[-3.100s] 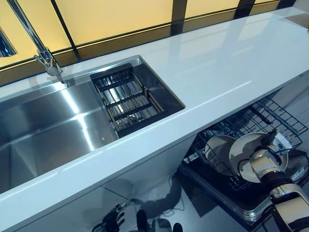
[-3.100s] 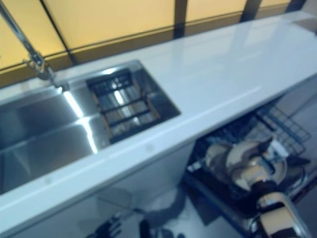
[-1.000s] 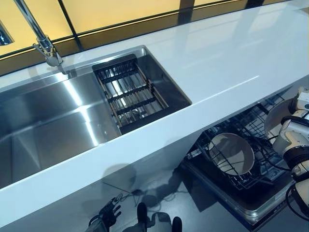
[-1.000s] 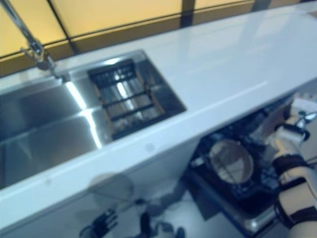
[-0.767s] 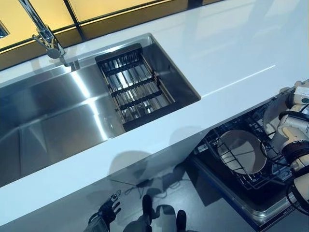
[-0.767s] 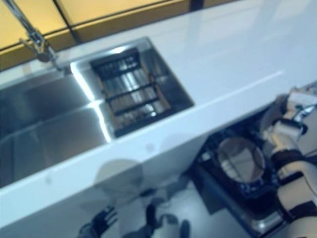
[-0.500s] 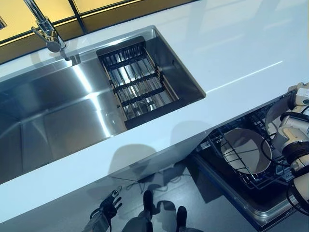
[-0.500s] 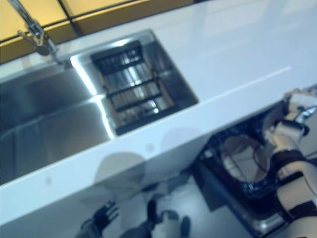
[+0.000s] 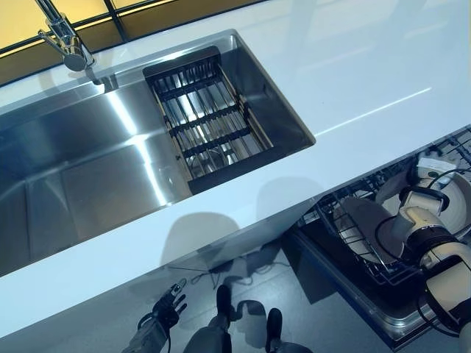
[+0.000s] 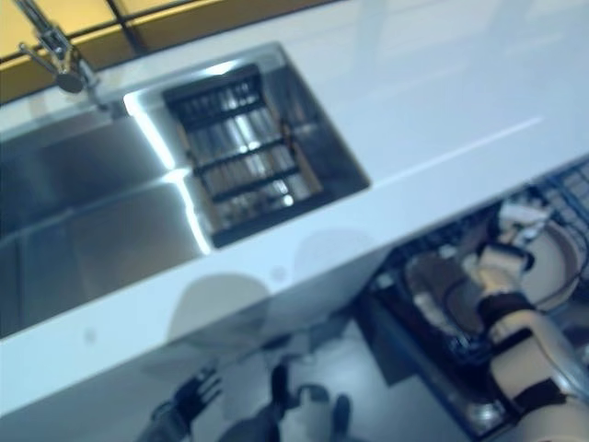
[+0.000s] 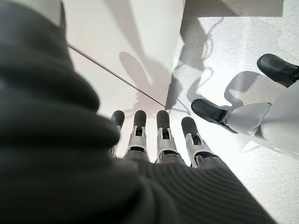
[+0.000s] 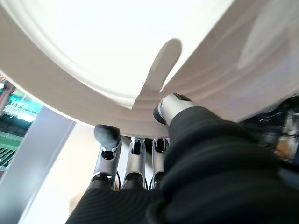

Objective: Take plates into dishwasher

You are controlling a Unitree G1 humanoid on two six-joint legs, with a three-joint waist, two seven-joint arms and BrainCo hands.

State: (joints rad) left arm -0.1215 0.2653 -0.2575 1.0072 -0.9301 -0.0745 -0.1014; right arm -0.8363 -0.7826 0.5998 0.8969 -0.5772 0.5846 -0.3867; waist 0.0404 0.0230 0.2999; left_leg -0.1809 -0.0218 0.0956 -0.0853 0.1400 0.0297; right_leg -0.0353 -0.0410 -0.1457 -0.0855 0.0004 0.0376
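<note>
- A white plate (image 12: 140,51) is held by the right hand (image 12: 173,108): in the right wrist view the thumb is pressed on one face near the rim and the fingers (image 12: 106,136) are tucked under the edge, so the plate is pinched between them.
- In the left eye view that hand (image 9: 425,170) is seen low at the right, below the edge of the white countertop (image 9: 353,81), with the plate (image 9: 450,202) just beside it over the dishwasher rack (image 9: 368,261).
- A second plate (image 9: 360,232) is stood tilted in the rack, just to the left of the right hand and close to the held plate; whether the two touch cannot be told.
- The left hand (image 9: 165,315) is hung well apart from the right hand, down near the floor in front of the cabinet; its fingers (image 11: 163,135) are shown straight and spread, with nothing held.
- Above and beyond the left hand, a steel sink (image 9: 73,176) is set into the countertop, with a dark wire drainer (image 9: 206,121) in its right part and a tap (image 9: 62,37) at its far edge.
</note>
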